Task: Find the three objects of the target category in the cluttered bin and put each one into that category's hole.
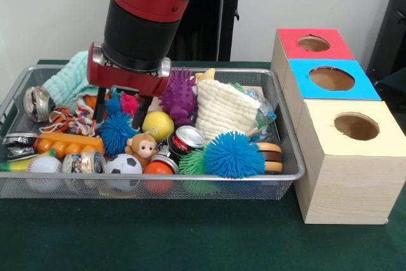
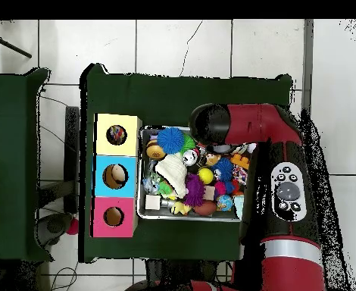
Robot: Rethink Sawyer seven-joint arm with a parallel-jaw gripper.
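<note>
The wire mesh bin (image 1: 295, 165) is full of toys; it also shows in the overhead view (image 2: 140, 198). An orange, black and white rope toy (image 1: 63, 118) lies at its left, with a multicolour rope toy (image 1: 84, 108) beside it. My gripper (image 1: 119, 115) is open, its fingers (image 1: 100, 110) down in the clutter just right of these ropes, with a small blue spiky ball (image 1: 115, 103) between them. The yellow-surround hole (image 1: 356, 126) is on the nearest box, right of the bin. In the overhead view something multicoloured shows inside the hole (image 2: 117, 135). My arm hides the gripper there.
Blue-surround hole (image 1: 331, 79) and red-surround hole (image 1: 313, 43) lie behind the yellow one. The bin also holds a cream knitted cloth (image 1: 222, 111), a teal cloth (image 1: 66, 78), a purple spiky ball (image 1: 179, 96), a large blue pom ball (image 1: 233, 155), a yellow ball (image 1: 158, 125), cans and a toy monkey (image 1: 141, 147).
</note>
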